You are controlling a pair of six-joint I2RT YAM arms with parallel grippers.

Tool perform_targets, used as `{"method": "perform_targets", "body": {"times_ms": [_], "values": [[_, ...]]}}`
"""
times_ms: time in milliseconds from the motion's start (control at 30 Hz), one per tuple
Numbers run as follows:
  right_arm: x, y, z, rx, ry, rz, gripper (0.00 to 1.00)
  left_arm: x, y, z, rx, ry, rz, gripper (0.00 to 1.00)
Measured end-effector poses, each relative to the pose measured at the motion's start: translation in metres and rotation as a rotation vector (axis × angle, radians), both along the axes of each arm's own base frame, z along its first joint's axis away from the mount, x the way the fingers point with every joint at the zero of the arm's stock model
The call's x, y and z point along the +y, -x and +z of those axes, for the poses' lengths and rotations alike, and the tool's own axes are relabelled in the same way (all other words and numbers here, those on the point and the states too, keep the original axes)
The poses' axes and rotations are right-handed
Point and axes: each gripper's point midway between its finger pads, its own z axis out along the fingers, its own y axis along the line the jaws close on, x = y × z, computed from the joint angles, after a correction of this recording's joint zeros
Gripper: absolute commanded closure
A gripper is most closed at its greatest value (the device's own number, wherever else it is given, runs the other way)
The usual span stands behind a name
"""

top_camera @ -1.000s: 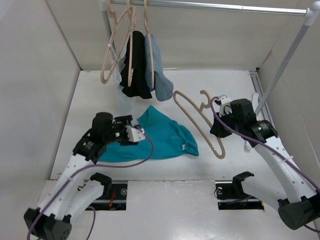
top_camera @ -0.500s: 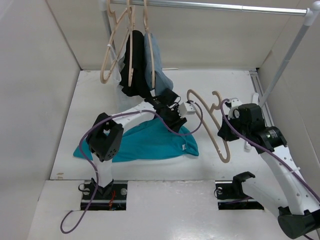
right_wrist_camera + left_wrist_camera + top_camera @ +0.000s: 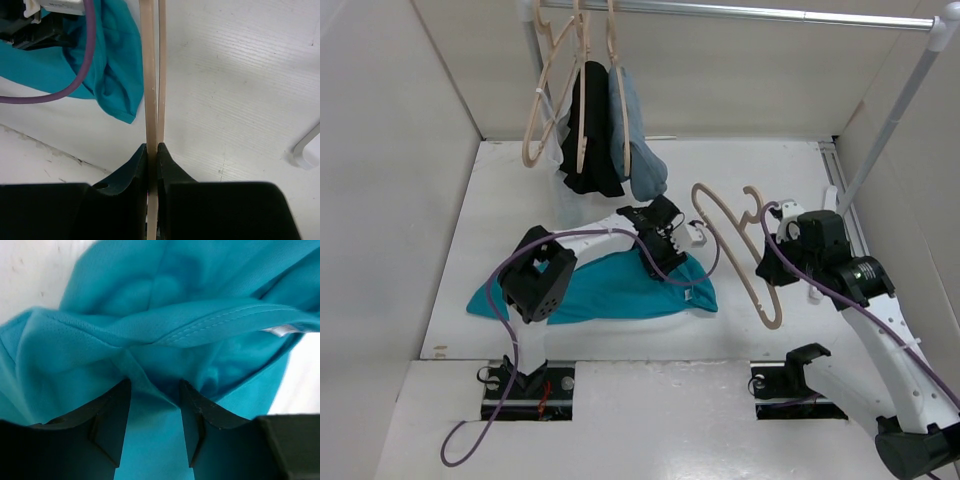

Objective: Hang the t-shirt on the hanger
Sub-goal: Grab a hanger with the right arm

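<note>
The teal t-shirt (image 3: 610, 285) lies crumpled on the white table, with its white label (image 3: 688, 294) near the right end. My left gripper (image 3: 672, 252) reaches across and is pressed down on the shirt's right part. In the left wrist view the left gripper (image 3: 154, 385) is open, with a raised fold of the t-shirt (image 3: 165, 305) between the fingertips and the label (image 3: 280, 330) to the right. My right gripper (image 3: 767, 262) is shut on the beige hanger (image 3: 752, 280) and holds it tilted above the table, right of the shirt. The right wrist view shows the right gripper (image 3: 152, 146) clamping the hanger (image 3: 148, 75).
A metal rail (image 3: 740, 12) runs along the back, with a slanted post (image 3: 895, 120) at the right. Several beige hangers (image 3: 545, 90) hang at its left, carrying a black garment (image 3: 590, 130) and a pale blue-grey garment (image 3: 638, 150). White walls enclose the table on three sides.
My left arm swung from the shirt's left part across to its right end and came down onto the cloth. My right gripper moved the hanger slightly right.
</note>
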Motion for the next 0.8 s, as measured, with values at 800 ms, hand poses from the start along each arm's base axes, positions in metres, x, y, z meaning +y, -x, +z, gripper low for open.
{"method": "perform_targets", "body": {"times_ms": [800], "values": [[0.022,0.031,0.008,0.058,-0.001,0.162,1.0,0.022,-0.026,0.021,0.05,-0.021,0.198,1.0]]}}
